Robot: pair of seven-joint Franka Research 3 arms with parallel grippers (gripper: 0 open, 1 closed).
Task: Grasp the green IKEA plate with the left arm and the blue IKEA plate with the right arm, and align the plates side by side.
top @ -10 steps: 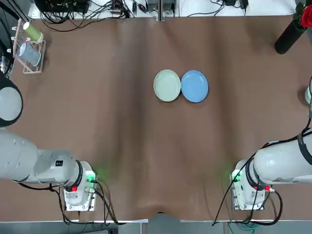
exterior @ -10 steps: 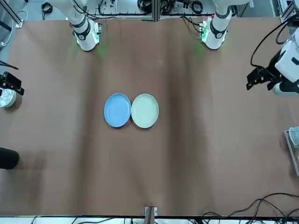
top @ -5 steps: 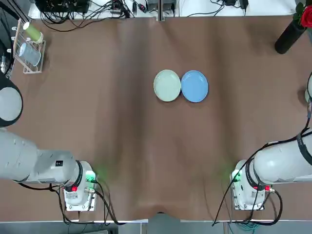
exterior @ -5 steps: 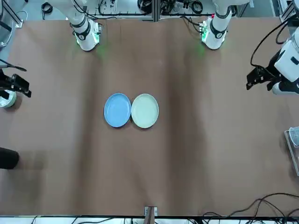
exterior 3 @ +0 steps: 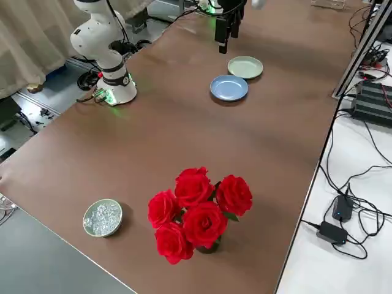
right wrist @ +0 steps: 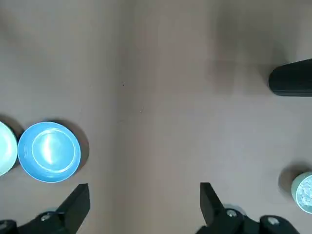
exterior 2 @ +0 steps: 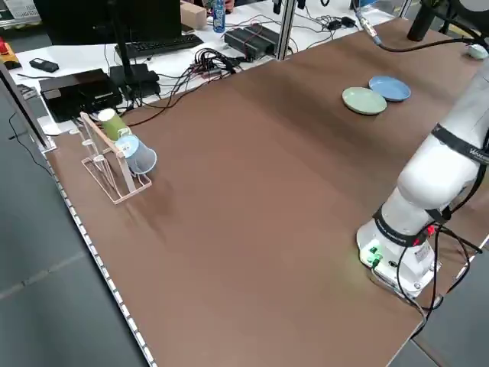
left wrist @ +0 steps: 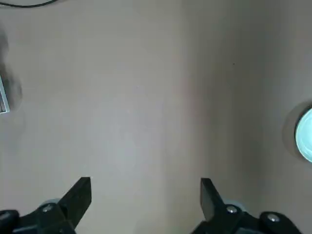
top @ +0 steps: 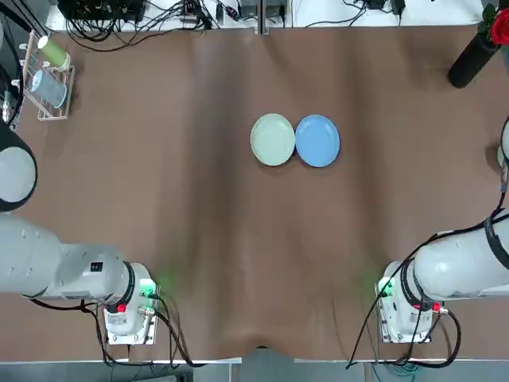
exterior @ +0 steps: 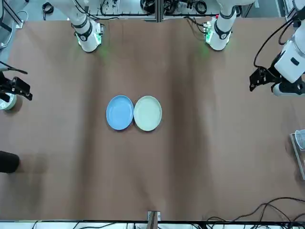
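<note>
Green IKEA plate [top: 273, 140]: flat on the table [top: 215, 239], about midway between its left and right edges, towards the far edge from my bases.
Blue IKEA plate [top: 317, 141]: just beside the green one, on its right, the rims touching or nearly so; I cannot tell which.
Left gripper [left wrist: 146, 197]: mine, above the table's left part, fingers wide apart, nothing between them.
Right gripper [right wrist: 145, 200]: mine, near the table's right edge, fingers also wide apart, holding nothing.
Step in hand: the aligning looks finished to me, both plates let go.
Next move: I judge none is needed on the plates; I should hold both arms clear, as a stray nudge could part the rims.
Count: one green plate, one blue plate, two cups [exterior 2: 136, 154] in one rack [exterior 2: 114, 164], one bowl [exterior 3: 103, 218], one black vase [top: 474, 60].
</note>
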